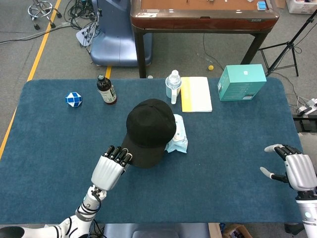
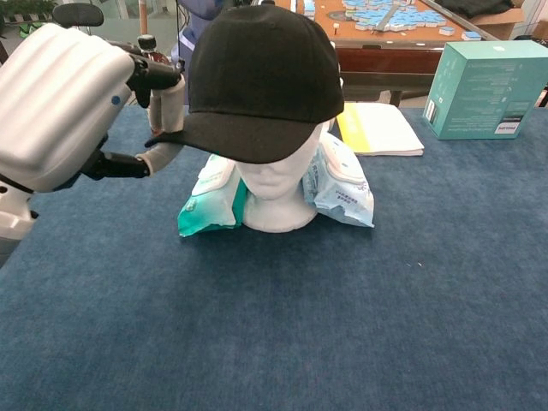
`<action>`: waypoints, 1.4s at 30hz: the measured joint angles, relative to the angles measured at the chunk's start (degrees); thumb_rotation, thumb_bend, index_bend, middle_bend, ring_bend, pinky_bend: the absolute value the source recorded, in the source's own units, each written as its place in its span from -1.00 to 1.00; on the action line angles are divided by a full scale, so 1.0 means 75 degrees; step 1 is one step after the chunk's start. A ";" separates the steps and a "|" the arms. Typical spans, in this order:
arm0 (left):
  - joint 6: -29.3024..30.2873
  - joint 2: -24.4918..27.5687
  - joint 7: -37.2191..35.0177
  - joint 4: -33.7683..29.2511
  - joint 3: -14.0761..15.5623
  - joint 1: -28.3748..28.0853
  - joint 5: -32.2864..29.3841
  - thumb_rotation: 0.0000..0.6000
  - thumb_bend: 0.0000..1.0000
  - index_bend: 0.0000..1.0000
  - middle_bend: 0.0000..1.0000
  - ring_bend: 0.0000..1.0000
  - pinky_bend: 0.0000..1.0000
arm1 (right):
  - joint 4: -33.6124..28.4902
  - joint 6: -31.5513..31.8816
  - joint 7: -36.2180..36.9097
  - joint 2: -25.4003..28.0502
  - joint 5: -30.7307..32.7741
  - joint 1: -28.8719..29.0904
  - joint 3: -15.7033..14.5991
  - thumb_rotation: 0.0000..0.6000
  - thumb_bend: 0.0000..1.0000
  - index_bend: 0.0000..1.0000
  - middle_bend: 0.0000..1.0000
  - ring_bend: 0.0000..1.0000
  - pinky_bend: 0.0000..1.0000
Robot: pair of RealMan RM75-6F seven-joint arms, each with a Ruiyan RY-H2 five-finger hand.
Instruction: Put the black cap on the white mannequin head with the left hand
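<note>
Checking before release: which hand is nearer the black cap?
Left. The left hand grips the black cap's brim; the right hand sits far off by the table's right edge.

Bright, even indoor light leaves only soft shadows, both views are sharp, and the left hand (image 2: 56, 107) looms large and slightly soft near the chest lens.

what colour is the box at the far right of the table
Teal box, with a small white label; clearest in the chest view.
</note>
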 measured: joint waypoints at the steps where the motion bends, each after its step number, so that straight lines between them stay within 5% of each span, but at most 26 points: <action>1: -0.0021 0.0054 0.0040 -0.0071 0.0028 0.0059 -0.0025 1.00 -0.38 -0.47 0.05 -0.12 0.03 | -0.0002 -0.0009 -0.0016 -0.0003 0.0006 0.0003 0.0000 1.00 -0.79 -0.20 -0.15 -0.28 -0.14; 8: -0.0208 0.0454 0.0497 -0.0662 0.0222 0.0564 -0.0314 1.00 -0.52 -0.73 -0.12 -0.25 -0.08 | -0.0009 -0.0094 -0.0141 -0.0027 0.0045 0.0033 -0.0002 1.00 -0.79 -0.20 -0.15 -0.28 -0.15; 25: -0.0102 0.0986 0.0593 -0.1096 0.0396 0.1424 -0.0506 1.00 -0.54 -0.71 -0.15 -0.28 -0.12 | -0.0040 -0.0178 -0.0316 -0.0051 0.0091 0.0063 -0.0010 1.00 -0.79 -0.20 -0.15 -0.28 -0.15; 42: 0.0150 0.2727 -0.0241 -0.1629 0.0642 0.2382 -0.0919 1.00 -0.54 -0.24 -0.08 -0.18 -0.05 | -0.0098 -0.0180 -0.0668 -0.0146 0.0085 0.0071 -0.0024 1.00 -0.79 -0.20 -0.15 -0.28 -0.15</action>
